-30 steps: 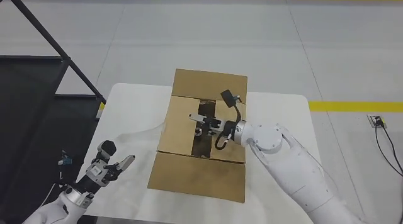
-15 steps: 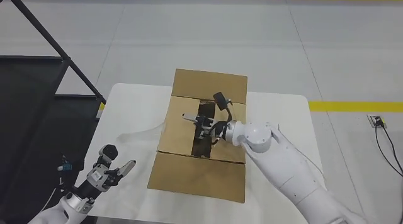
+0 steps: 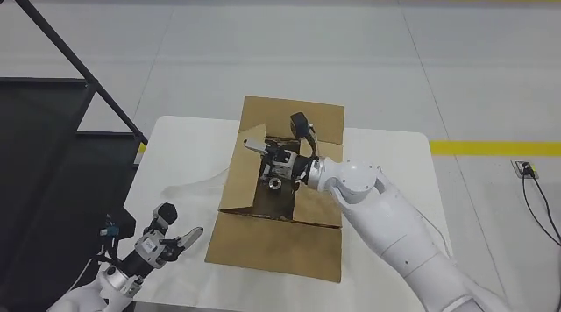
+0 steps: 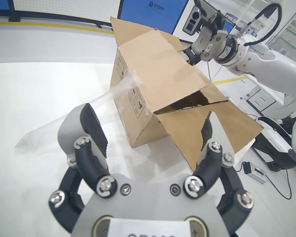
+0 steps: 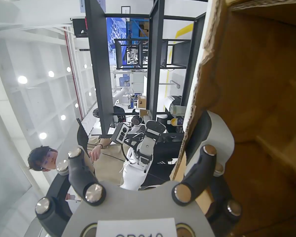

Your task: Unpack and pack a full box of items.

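The step in hand looks like opening the cardboard box [image 3: 273,244], which sits in the middle of the white table [image 3: 184,163] with its far and near outer flaps already folded outward. The right gripper [image 3: 267,159] is at the top of the box with its fingers spread wide. In its wrist view, one finger [image 5: 208,134] lies against the brown inner face of the left inner flap [image 3: 245,167] and the other stands well off on the outside, so the flap's edge runs between them unclamped. To do this well, I judge the finger should push the half-raised flap outward along its hinge line rather than drag it sideways. The torn corrugated edge could catch, and the light box could slide. The other inner flap [image 3: 320,207] lies across part of the opening and needs the same treatment. What is inside the box cannot be made out. The left gripper [image 4: 148,122] hovers empty and wide open over the table's near left corner, just beside the near flap. It is well placed to steady the box. A loose strip of clear tape [image 4: 118,89] trails from the box side onto the table and could snag. There is bare table to the left of the box and less to the right.
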`<state>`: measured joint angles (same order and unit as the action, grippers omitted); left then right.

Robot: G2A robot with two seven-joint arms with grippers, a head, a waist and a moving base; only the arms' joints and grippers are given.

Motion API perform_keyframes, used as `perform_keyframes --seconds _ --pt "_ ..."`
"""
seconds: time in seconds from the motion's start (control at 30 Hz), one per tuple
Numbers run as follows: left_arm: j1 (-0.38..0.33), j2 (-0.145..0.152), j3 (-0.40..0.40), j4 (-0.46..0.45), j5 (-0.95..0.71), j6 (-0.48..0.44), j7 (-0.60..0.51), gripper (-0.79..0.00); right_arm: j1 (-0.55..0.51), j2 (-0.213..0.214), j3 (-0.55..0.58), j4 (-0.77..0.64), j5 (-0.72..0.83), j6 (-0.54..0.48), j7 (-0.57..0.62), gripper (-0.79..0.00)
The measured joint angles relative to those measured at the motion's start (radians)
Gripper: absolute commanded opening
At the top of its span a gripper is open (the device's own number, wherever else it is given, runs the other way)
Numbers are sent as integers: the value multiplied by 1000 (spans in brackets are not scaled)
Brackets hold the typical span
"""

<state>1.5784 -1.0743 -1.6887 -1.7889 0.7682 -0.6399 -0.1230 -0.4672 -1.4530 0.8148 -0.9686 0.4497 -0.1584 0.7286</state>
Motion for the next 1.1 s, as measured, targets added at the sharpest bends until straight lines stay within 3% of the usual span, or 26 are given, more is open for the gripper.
perform_keyframes --seconds 0.3,0.53,0.63,0.9,1.1 --pt "-85 -5 70 -3 95 124 -42 0 3 -48 -53 -53 9 -62 -103 0" --pt "-189 -21 145 45 76 272 -36 0 36 -97 -103 15 35 -112 -105 0" --pt "-215 -25 161 63 47 295 -30 0 45 -110 -112 44 35 -137 -85 0" --pt "-203 -26 120 80 -26 300 -9 0 37 -117 -85 55 17 -204 -55 0" --pt "-175 -22 69 97 -64 299 -17 0 -11 -87 -2 -10 -18 -252 -41 0"
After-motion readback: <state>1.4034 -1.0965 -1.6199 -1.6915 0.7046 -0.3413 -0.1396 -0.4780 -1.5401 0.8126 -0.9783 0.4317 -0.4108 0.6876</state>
